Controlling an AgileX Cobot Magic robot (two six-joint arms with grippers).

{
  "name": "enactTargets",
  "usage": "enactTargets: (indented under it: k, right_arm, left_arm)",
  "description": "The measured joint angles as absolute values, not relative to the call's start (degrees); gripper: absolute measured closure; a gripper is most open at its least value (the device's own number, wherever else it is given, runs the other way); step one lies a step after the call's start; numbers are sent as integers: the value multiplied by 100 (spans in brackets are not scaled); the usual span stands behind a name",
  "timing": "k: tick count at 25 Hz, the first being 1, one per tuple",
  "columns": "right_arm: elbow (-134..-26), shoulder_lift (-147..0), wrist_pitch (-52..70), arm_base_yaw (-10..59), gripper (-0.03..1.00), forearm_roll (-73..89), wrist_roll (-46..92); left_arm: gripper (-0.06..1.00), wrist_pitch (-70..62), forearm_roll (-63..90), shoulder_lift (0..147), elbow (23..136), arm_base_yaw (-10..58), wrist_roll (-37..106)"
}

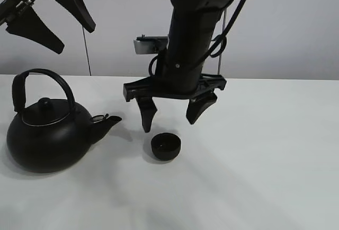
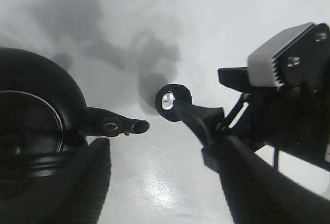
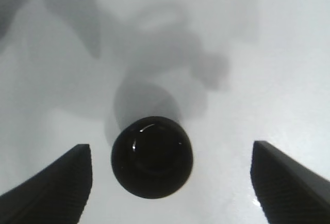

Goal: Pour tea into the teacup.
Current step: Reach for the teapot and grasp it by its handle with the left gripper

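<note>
Right claw (image 1: 169,125) wide apart and empty, just above the small black teacup (image 1: 166,146).

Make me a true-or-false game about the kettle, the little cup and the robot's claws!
1. The right gripper hangs open above the teacup. True.
2. The left gripper is holding the kettle by its handle. False: it is open, up in the air and apart from the kettle.
3. The kettle's spout points toward the teacup. True.
4. The teacup lies tipped on its side. False: it stands upright on the table.
</note>
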State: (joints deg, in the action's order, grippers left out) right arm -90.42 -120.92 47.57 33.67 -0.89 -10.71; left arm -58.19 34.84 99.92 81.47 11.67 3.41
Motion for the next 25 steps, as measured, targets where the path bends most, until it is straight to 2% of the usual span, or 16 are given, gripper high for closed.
enactTargets:
  k: [5, 12, 18, 22, 25]
  right_arm:
    - [-9042, -11641, 4931, 2781, 39, -553, -1220]
    - [-9042, -10687, 5390, 962, 39, -1578, -948]
    - [-9042, -9385, 5596, -688, 39, -1735, -251]
    - [-9031, -8357, 5732, -1515, 39, -1615, -53]
    - [-8896, -7444, 5788, -1814, 39, -1361, 36]
  left_arm:
    - [49, -5819, 3484, 9992, 8147, 1167, 341]
    - [49, -5819, 3484, 9992, 8147, 1167, 341]
    - [49, -5819, 3484, 9992, 8147, 1167, 341]
    - [49, -5819, 3484, 9992, 8147, 1167, 341]
    - [49, -5819, 3484, 9992, 8147, 1167, 341]
